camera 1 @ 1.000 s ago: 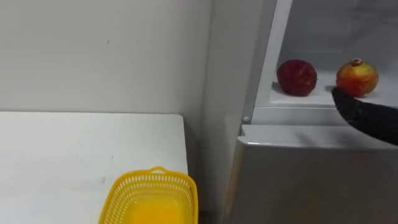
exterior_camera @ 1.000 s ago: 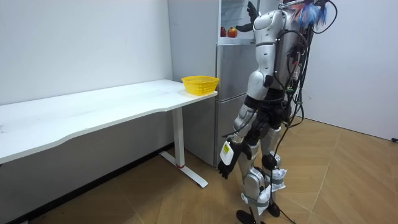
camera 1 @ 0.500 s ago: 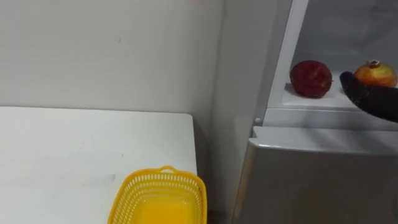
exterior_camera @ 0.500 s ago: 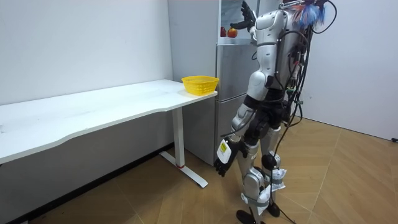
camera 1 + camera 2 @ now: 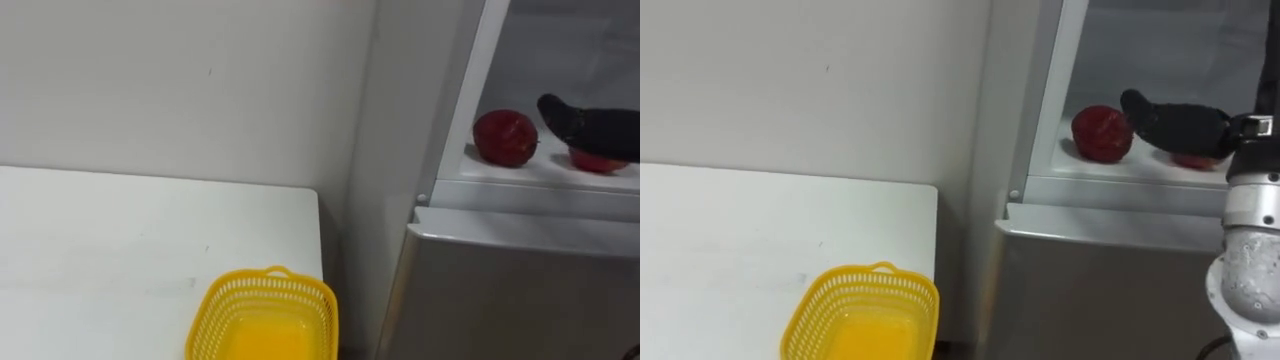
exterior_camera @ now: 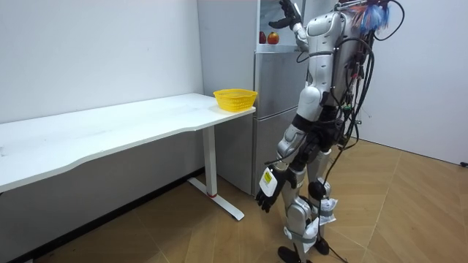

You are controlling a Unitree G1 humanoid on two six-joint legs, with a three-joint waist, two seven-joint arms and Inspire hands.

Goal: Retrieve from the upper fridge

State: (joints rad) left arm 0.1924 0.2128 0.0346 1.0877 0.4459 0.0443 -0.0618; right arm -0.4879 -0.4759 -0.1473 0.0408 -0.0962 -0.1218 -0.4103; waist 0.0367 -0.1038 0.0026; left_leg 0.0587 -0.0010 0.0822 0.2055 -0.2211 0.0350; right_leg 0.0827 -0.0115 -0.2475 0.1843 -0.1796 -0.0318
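Where the left eye view meets the upper fridge shelf (image 5: 520,171), the right hand (image 5: 590,128) lies over a red-yellow fruit (image 5: 597,161), fingers straight, beside a dark red fruit (image 5: 505,137). From the room view, the left hand (image 6: 268,191) hangs slack beside the thigh.

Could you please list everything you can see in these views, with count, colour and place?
fridge: 1, grey, right of the table, upper compartment open
dark red fruit: 1, dark red, on the upper fridge shelf, near its left edge
other fruit: 1, red, on the same shelf to the right, mostly covered by the right hand
basket: 1, yellow, on the table end nearest the fridge
table: 1, white, along the wall
floor: wooden, brown, under the robot
right hand: 1, black, in front of the upper fridge, over the other fruit
left hand: 1, black, hanging by the thigh, fingers relaxed
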